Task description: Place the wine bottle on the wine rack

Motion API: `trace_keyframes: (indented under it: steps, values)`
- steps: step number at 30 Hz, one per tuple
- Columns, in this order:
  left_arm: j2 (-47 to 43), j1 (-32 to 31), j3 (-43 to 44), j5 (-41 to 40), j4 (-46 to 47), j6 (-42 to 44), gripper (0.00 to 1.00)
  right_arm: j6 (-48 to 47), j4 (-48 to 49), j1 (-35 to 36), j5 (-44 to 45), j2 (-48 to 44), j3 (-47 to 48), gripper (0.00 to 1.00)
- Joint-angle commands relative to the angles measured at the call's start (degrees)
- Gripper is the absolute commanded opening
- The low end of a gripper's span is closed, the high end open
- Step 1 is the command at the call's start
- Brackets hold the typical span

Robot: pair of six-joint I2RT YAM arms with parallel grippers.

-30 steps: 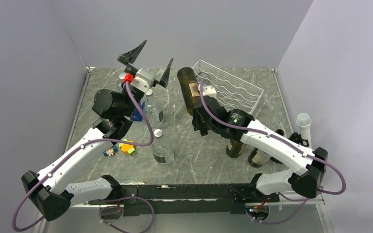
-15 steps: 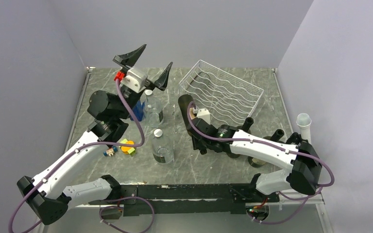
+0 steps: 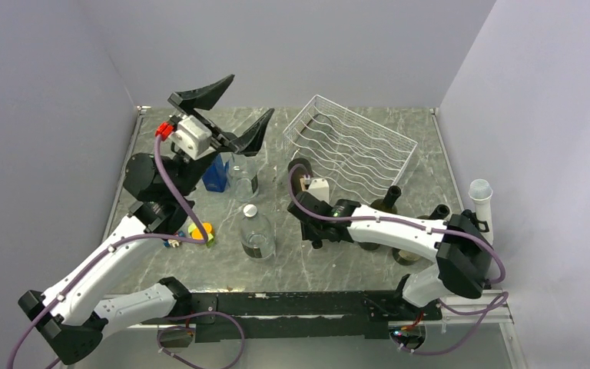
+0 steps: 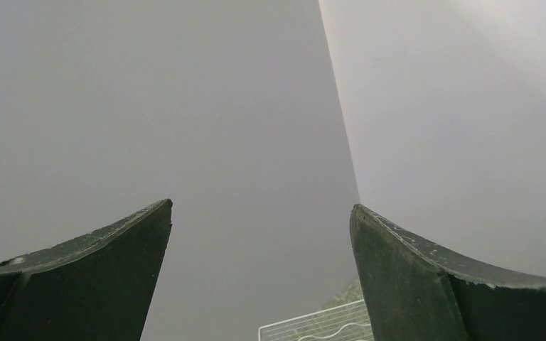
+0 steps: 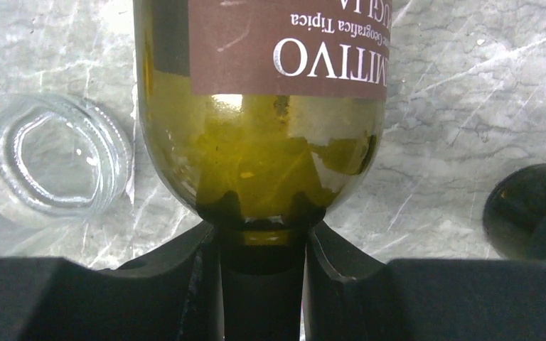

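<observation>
Wine bottle, against a second ago: you have brought the wine bottle [image 5: 256, 163] down from beside the rack's near-left corner and back toward the arm bases. It now sits low over the bench [image 3: 330, 261], short of the rack. Your left arm has turned its hand a little.
Right hand: your right hand [image 5: 263, 245] is clamped on the bottle's neck, one finger on either side. The body and its brown label point away from the wrist.
Right arm: it is stretched out low, nearly flat along the bench, and the forearm passes close by the spare bottles [image 3: 385, 204] standing on the right.
Bottle base: you cannot tell from these views whether it rests on the bench or hangs just above it.
Clear glass jar [image 5: 50, 167]: it lies just left of the bottle's shoulder in the wrist view, so keep off it as you lift.
Step in hand: this looks like the carry to the rack. Raise the bottle clear first and line its body up with one groove. Lower it until the wire takes the weight, and only then let go. A neck grip gives little hold over a heavy body, so go slowly.
Wine rack [image 3: 353, 146]: it stands beyond the bottle toward the far right, with no bottle in its grooves yet.
Left hand [image 3: 251, 94]: it is raised high at the far left with its fingers wide apart, holding nothing and aimed at the back wall.
</observation>
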Motion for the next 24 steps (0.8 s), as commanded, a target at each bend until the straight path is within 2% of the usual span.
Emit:
trace_keyframes:
  steps: [1, 9, 18, 24]
  values:
    - [-1.54, -0.13, 2.51, 2.5, 2.09, -2.0, 0.99, 4.7, 3.38, 0.07, 6.52, 1.09, 2.26, 0.0]
    - [-0.92, -0.16, 2.47, 4.03, 1.36, -2.87, 0.99, 8.62, 0.55, -0.99, 11.05, 4.35, 2.5, 0.0]
    - [1.04, -0.1, 3.03, 4.5, 0.06, -2.17, 0.99, 20.62, -8.89, -1.08, 18.82, 12.08, 8.71, 0.0]
    - [1.28, -0.09, 3.08, 3.87, -0.27, -1.6, 0.99, 22.72, -8.33, -2.68, 19.51, 15.65, 10.83, 0.0]
